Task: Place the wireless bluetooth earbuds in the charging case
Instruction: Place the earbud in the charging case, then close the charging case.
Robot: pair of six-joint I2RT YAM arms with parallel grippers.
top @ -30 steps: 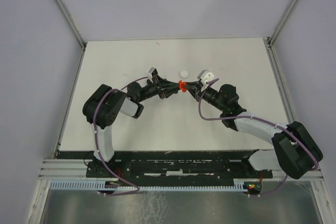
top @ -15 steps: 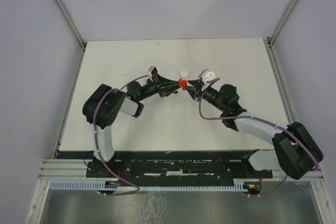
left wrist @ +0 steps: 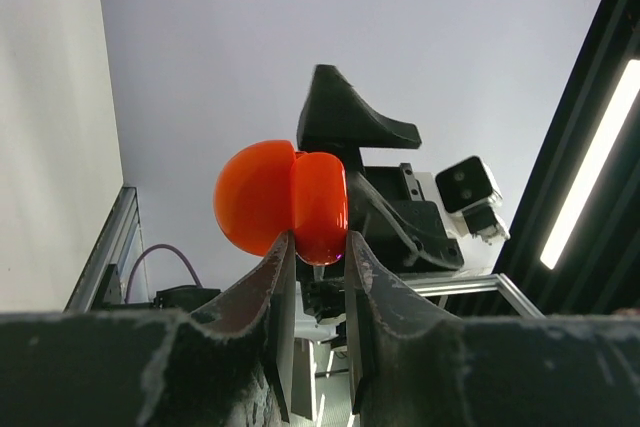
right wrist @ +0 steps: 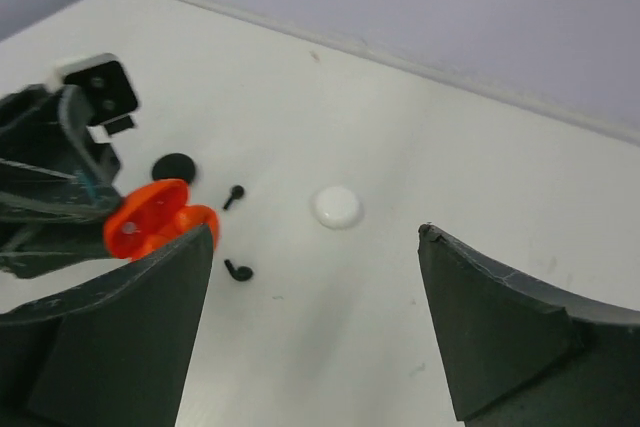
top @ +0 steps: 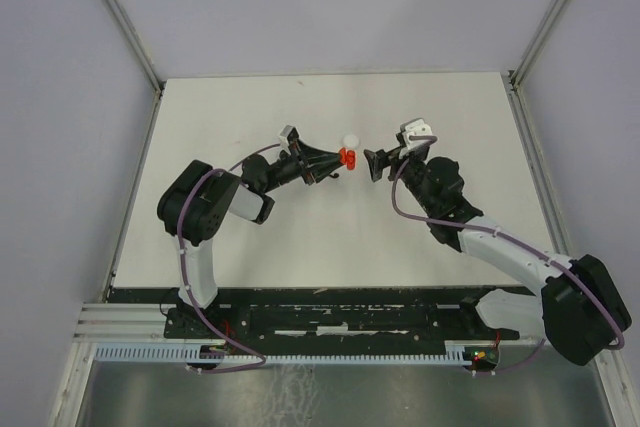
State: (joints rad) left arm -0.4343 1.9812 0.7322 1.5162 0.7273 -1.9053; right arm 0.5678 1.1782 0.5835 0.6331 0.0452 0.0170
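My left gripper holds an orange charging case above the table, shut on one half of it. The case's lid stands open. Two tiny black earbuds lie on the white table just beyond and below it. My right gripper stands open just right of the case, nothing between its fingers. One of its dark fingers shows behind the case in the left wrist view.
A round white case lies on the table behind the grippers. A round black case lies near the left gripper's camera. Grey walls and metal frame posts ring the white table.
The right gripper has opened wide, let go of the orange case and drawn back to the right. The left gripper still holds the case in about the same place.
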